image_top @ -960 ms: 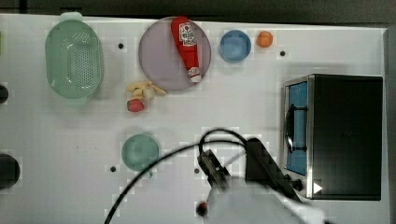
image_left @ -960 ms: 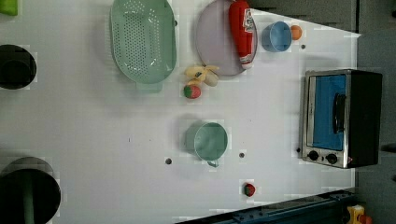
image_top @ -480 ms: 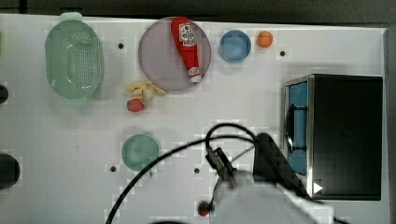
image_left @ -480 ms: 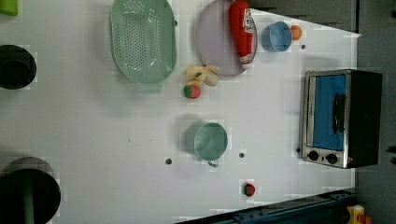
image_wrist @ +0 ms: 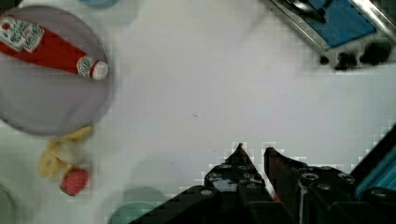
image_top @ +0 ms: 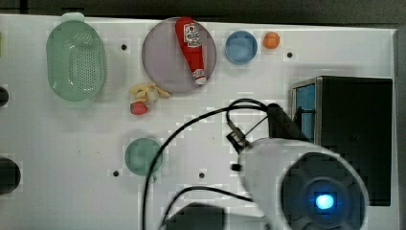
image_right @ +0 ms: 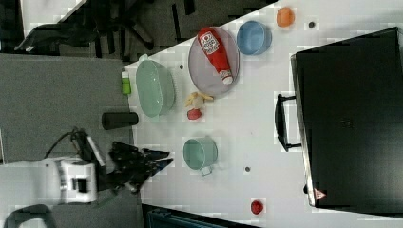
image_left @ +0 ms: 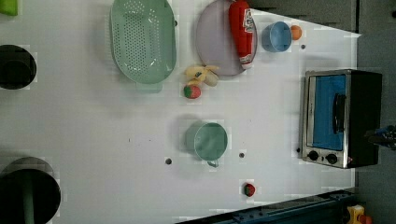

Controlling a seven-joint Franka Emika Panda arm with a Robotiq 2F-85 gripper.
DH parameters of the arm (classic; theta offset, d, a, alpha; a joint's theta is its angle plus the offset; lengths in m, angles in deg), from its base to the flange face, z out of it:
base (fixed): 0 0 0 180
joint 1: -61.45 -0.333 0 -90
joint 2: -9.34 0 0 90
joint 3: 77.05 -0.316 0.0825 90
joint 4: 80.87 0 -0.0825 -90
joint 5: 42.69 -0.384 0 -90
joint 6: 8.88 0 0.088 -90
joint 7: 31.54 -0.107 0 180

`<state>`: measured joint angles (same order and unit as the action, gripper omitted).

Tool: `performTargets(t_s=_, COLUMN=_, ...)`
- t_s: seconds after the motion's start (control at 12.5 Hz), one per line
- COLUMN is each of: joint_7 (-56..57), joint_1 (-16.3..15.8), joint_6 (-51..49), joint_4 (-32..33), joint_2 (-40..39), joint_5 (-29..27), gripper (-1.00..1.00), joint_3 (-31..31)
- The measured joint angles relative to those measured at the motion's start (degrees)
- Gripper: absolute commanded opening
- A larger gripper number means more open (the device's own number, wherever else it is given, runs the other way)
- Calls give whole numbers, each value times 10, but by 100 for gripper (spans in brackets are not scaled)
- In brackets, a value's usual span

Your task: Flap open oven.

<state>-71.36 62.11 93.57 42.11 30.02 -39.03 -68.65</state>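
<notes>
The oven (image_left: 342, 117) is sitting at the left view's right edge of the white worktop (image_left: 93, 130), its blue glass door facing left with the dark handle across it and looking shut. A green mug (image_left: 208, 141) is sitting mid-worktop, and a ketchup bottle (image_left: 240, 31) is lying on a grey plate (image_left: 215, 42).

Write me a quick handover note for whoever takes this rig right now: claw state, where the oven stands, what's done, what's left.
Claw: fingertips nearly together, holding nothing, above bare table, short of the oven front.
Oven: at the left view's right edge of the table, glass flap door shut, handle untouched.
Done: arm is on the oven's side of the table, nothing more.
Left: reach the handle, grip or hook it, flap the door down.
</notes>
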Motion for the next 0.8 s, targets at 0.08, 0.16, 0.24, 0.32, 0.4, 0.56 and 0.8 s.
performTargets(t_s=0.08, joint_7=58, joint_1=1, joint_6=14, joint_4=6, joint_2=-7, joint_5=0, gripper=-65, joint_3=18)
performTargets(t_s=0.16, joint_7=118, joint_1=0, joint_6=30, joint_4=12, joint_2=-15, joint_5=2, gripper=-65, joint_3=39)
performTargets(t_s=0.24, joint_7=177, joint_1=1, joint_6=50, joint_4=20, joint_2=-24, joint_5=6, gripper=-65, joint_3=62)
performTargets(t_s=0.32, joint_7=237, joint_1=4, joint_6=66, joint_4=26, joint_2=-35, joint_5=11, gripper=-65, joint_3=80)
performTargets(t_s=0.4, joint_7=299, joint_1=8, joint_6=92, joint_4=28, joint_2=-50, joint_5=15, gripper=-65, joint_3=97)
performTargets(t_s=0.56, joint_7=398, joint_1=13, joint_6=153, joint_4=28, joint_2=-90, joint_5=21, gripper=-65, joint_3=125)
performTargets(t_s=0.8, joint_7=491, joint_1=20, joint_6=229, joint_4=38, joint_2=-138, joint_5=37, gripper=-65, joint_3=145)
